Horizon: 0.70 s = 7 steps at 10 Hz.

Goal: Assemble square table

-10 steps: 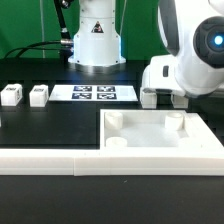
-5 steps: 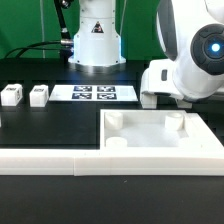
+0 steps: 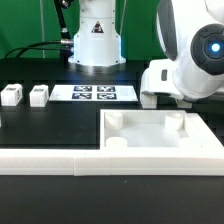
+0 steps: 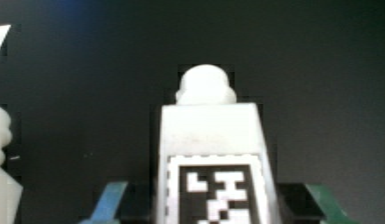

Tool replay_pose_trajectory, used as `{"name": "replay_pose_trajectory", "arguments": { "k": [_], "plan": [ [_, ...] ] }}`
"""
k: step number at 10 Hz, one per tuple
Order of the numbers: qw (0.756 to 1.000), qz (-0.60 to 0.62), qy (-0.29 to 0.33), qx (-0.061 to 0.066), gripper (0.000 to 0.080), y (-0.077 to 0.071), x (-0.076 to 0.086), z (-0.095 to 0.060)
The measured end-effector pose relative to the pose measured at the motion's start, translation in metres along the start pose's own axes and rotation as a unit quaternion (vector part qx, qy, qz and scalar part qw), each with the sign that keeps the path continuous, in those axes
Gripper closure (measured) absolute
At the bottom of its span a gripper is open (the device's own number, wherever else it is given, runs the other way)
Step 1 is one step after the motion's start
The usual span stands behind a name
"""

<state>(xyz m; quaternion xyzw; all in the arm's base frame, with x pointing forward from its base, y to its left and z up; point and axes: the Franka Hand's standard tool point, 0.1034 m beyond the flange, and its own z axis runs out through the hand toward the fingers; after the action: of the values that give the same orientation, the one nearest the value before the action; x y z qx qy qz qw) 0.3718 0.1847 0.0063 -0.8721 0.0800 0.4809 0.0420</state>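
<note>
The square tabletop (image 3: 160,140) is a large white slab with round corner sockets, lying at the exterior view's right front. Two small white tagged legs (image 3: 11,96) (image 3: 38,95) stand at the far left. In the wrist view a third white leg (image 4: 214,130) with a black-white tag and a rounded peg end lies between my gripper (image 4: 215,203) fingers. The fingers (image 4: 118,200) are closed on the leg and hold it. In the exterior view my hand (image 3: 165,85) hovers behind the tabletop's far edge, and its fingers are hidden, but part of the leg shows beneath the hand.
The long white L-shaped rail (image 3: 50,158) runs along the front, against the tabletop. The marker board (image 3: 92,94) lies at the back centre before the robot base (image 3: 95,40). Part of another white piece (image 4: 2,150) shows at the wrist view's edge.
</note>
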Motion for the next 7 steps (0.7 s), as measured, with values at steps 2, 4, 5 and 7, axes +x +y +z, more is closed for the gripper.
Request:
{"name": "replay_pose_trajectory", "arguments": {
  "k": [2,4,5,7],
  "plan": [
    [1.0,-0.001,0.003,0.001,0.0512,0.001,0.0,-0.004],
    [0.999,-0.04,0.016,0.003,0.0512,0.013,-0.023,-0.052],
    [0.998,-0.047,0.027,0.007,0.0512,0.019,-0.037,-0.076],
    [0.998,-0.052,0.023,0.003,0.0512,0.024,-0.068,-0.105]
  ]
}}
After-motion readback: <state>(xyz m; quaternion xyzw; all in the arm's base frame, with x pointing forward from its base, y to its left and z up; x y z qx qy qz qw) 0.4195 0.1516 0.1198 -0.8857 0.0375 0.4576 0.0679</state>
